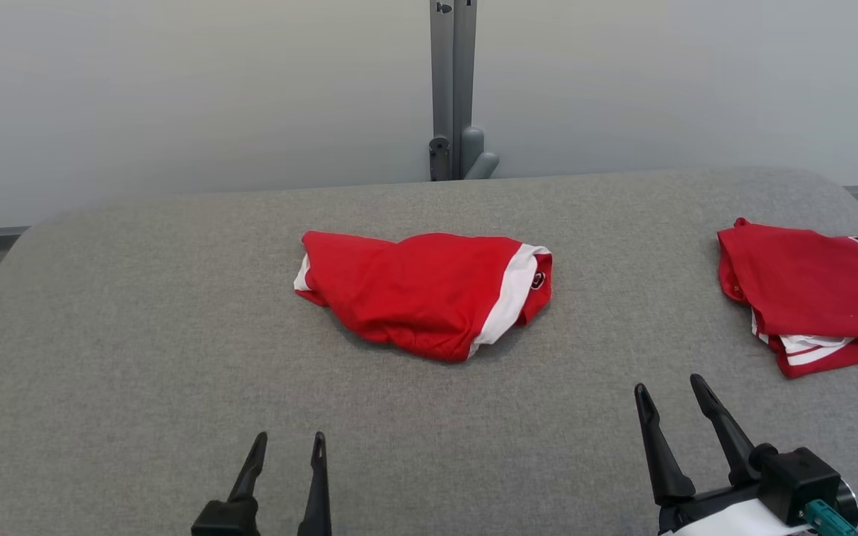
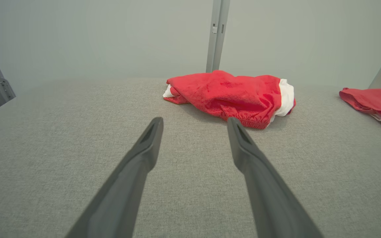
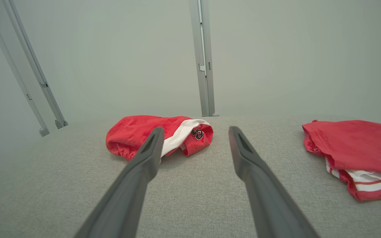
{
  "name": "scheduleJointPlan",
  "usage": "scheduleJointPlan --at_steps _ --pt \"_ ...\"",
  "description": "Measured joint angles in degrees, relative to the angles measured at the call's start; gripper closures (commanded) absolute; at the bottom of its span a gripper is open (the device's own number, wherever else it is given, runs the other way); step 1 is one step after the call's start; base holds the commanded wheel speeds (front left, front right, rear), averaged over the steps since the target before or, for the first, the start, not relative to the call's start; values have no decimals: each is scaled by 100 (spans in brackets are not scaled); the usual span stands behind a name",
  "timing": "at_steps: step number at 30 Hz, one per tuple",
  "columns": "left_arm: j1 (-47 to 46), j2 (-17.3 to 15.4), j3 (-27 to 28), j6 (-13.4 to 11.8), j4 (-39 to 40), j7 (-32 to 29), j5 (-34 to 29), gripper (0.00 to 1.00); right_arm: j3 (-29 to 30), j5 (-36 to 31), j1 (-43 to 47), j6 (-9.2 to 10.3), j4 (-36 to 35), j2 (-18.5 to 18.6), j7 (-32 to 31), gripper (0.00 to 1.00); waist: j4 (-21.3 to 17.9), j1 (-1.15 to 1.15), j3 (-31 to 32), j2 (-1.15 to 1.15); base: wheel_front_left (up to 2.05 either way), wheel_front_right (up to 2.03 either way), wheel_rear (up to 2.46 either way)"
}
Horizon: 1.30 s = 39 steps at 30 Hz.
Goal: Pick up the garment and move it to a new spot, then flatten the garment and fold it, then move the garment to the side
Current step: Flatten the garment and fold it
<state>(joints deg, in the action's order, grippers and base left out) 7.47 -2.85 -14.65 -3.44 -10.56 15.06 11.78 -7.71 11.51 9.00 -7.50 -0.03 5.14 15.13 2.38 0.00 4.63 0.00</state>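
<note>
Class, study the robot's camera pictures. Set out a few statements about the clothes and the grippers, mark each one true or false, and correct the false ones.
1. The crumpled red garment with a white stripe lies near the middle of the grey fabric-covered table. True.
2. The left gripper is shut on that garment. False: it is open, short of the garment, and holds nothing.
3. A folded red jersey with dark numerals lies at the table's right side. True.
4. The right gripper rests on the folded jersey. False: it is open and apart from both red pieces.
</note>
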Motion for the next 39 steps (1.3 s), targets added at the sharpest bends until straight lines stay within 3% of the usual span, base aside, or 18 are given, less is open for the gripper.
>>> scheduleJointPlan --at_steps 7,11,24,33,38,39 --pt "-716 2 -657 185 -726 8 352 0 -48 2 -240 0 -73 87 0 0 -153 0 -317 0 0 0 0" --pt "-1403 7 -1193 405 -1555 8 628 0 -82 2 -423 0 -101 153 0 0 -260 0 -593 0 0 0 0" --pt "-3489 13 -2395 573 -3399 -140 1869 0 -91 -9 -1083 0 -159 165 0 0 -750 0 -1675 0 0 0 0" --pt "-4153 13 -2824 432 -3676 -2 2686 0 -99 -12 -1285 0 -181 123 0 0 -1080 0 -2202 0 0 0 0" --pt "-4308 14 -2704 166 -3336 12 2603 0 -68 -62 -1333 0 -179 113 0 0 -1146 0 -2381 0 0 0 0" --pt "-4301 15 -2639 124 -3220 7 2504 14 -57 -63 -1338 0 -178 113 0 0 -1142 1 -2397 0 0 0 0"
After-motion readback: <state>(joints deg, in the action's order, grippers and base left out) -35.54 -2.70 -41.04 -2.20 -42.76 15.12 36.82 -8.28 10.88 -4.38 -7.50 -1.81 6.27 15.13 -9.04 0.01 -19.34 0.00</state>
